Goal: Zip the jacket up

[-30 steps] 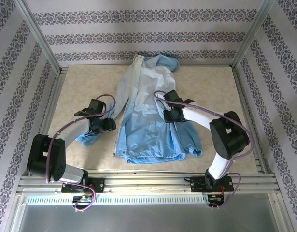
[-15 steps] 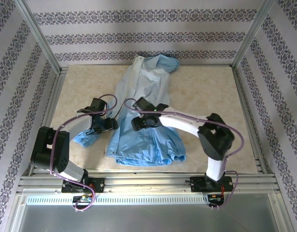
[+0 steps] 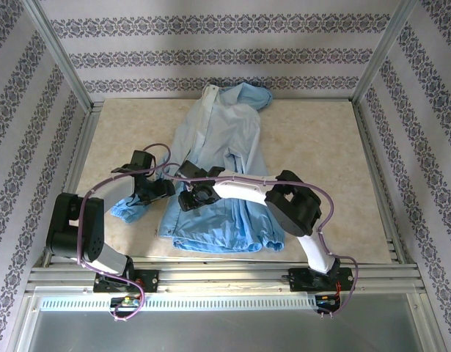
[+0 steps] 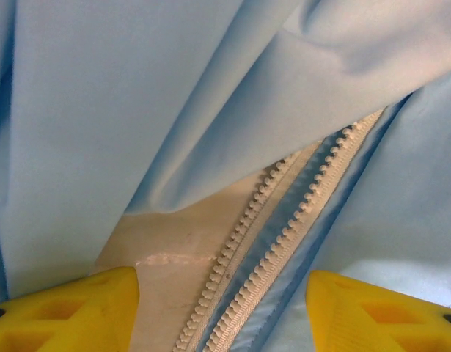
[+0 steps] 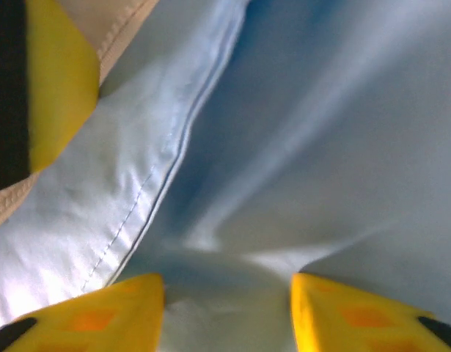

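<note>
The jacket is covering the table's middle, the left arm and right arm are crowding its near-left side, and the table's right half is lying open.

Left hand and right hand sit close, perhaps touching, on the spread jacket.

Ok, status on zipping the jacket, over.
Left tool open, straddling unjoined zipper teeth. Right tool open, down on jacket fabric. Loose fold lies alongside the teeth.
</note>
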Available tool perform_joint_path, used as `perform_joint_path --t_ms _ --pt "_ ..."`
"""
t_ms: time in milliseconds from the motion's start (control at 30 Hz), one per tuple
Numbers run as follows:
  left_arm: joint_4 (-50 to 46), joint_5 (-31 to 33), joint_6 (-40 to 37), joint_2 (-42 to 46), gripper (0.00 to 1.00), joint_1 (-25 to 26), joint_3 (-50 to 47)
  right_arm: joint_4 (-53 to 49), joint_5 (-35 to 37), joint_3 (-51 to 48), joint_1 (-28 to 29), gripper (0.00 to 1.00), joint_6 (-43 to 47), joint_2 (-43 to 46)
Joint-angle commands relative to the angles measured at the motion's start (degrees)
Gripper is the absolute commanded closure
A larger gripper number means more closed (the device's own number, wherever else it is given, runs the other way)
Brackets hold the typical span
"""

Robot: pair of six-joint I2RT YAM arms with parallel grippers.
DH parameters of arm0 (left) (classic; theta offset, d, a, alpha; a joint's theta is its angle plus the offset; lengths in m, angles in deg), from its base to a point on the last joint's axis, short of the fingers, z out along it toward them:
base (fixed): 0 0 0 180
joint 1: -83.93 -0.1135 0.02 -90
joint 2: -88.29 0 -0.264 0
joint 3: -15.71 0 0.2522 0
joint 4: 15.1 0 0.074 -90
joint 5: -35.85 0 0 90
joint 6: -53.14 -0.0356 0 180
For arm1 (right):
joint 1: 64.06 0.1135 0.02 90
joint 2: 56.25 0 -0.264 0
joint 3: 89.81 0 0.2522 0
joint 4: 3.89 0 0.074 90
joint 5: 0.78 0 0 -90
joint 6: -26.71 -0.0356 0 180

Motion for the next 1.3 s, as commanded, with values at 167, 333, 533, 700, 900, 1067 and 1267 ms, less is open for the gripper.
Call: perform_joint_path --t_ms 167,333,533,700,900,1067,1267 --pt "0.0 -1.0 -0.3 1.9 0.39 -1.2 -0.5 -0.8 1.4 -0.3 -1.5 0.92 2.0 2.6" --pt "-1.7 -0.7 -0.7 3.6 0.39 -1.5 0.2 -1.2 2.5 -2.0 -2.6 0.88 2.7 6.8" --pt "-0.5 -0.4 1.7 6.7 0.41 -4.1 -1.5 -0.9 0.0 0.3 -1.0 0.50 -0.2 5.9" --pt "-0.6 -2.1 1.3 8.1 0.43 -5.9 -2.0 0.4 -3.3 3.6 -0.1 0.35 -3.1 1.2" --pt "-1.0 -3.4 0.3 10.2 0.43 -6.8 -3.0 1.1 -5.7 8.5 0.0 0.30 -5.1 -4.4" --pt "0.1 -4.7 0.4 10.5 0.43 -6.9 -4.7 -2.1 -7.3 15.8 0.1 0.31 -3.4 -10.1" --pt "-0.2 -5.3 0.2 11.7 0.43 -6.9 -5.5 -1.8 -6.2 14.9 -0.4 0.84 -0.3 -7.9"
